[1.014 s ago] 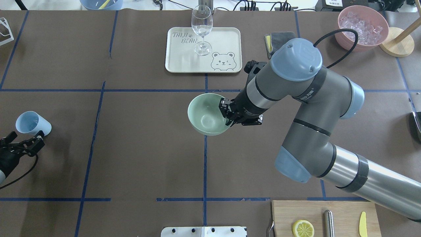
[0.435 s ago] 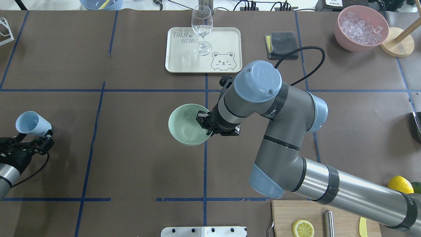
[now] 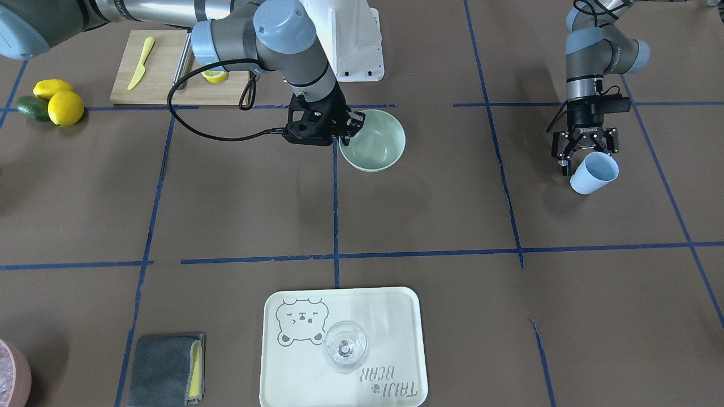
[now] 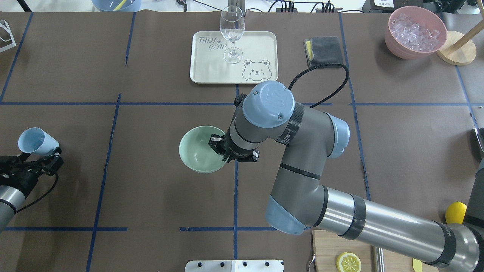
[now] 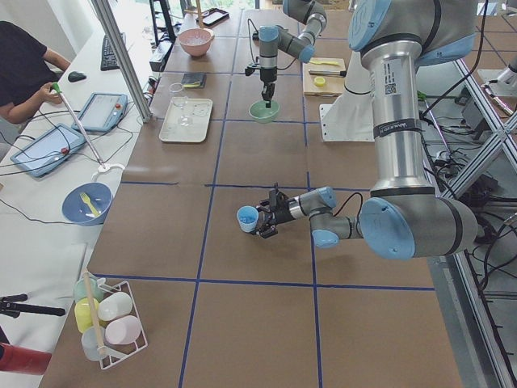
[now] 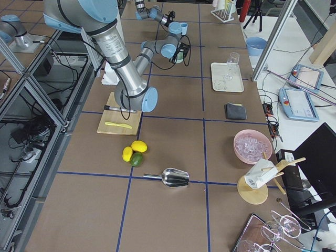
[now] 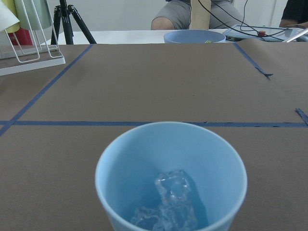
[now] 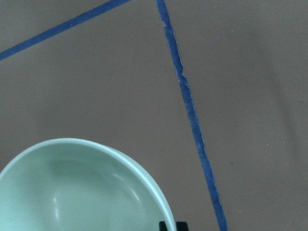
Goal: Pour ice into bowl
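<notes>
Sage bowl (image 4: 196,151) rim in R fingers (image 4: 216,144), cup (image 4: 36,141) at open L fingers (image 3: 564,157), well apart

Bowl drawn toward the lower left of the overhead frame.

The right hand (image 4: 222,150), pinched on the rim of the bowl (image 4: 196,150), has brought it from astride the vertical tape line (image 4: 235,196) at the frame's centre to a place just left of that line and lower down. The right arm (image 4: 302,151) has swung in after it, its blue elbow cap now at centre frame. The grey cloth (image 4: 326,51) at upper right now shows whole, and a lemon (image 4: 457,212) has appeared at the right edge.
</notes>
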Robot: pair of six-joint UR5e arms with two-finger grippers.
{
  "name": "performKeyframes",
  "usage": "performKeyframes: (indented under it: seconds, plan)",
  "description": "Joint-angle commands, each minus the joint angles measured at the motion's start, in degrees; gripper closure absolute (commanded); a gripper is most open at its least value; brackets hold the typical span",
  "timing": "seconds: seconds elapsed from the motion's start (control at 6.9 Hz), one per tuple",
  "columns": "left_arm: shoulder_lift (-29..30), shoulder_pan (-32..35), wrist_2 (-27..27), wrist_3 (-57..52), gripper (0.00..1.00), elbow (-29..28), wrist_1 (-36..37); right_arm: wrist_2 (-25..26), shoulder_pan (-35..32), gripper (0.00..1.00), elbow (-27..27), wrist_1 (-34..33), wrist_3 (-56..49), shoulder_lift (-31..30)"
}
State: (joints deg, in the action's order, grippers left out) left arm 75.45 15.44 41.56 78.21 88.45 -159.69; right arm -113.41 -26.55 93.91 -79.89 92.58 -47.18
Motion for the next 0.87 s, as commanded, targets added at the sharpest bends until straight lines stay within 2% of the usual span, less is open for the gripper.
performKeyframes:
  seconds: [0.0,0.14,0.29,0.58,0.72]
  plan:
    - [0.05,1.78,-0.16,-0.16,0.01,-0.03,0.00,1.26,1.49,1.00,-1.10,0.17,0.23,0.68]
    - [0.75,2.57,-0.16,-0.25,0.01,-0.12,0.08,1.69,2.37,1.00,-1.10,0.17,0.85,0.86]
    - [1.10,2.84,-0.16,-0.25,0.07,-0.12,0.08,3.09,3.25,1.00,-1.54,0.26,1.11,1.29]
    - [2.86,2.93,-0.16,-0.33,0.22,-0.64,0.26,3.89,3.52,1.00,-8.53,0.43,1.03,6.37]
    - [2.95,3.36,-0.07,-0.33,0.25,-1.25,0.17,3.98,3.69,1.00,-9.53,0.44,0.94,7.09]
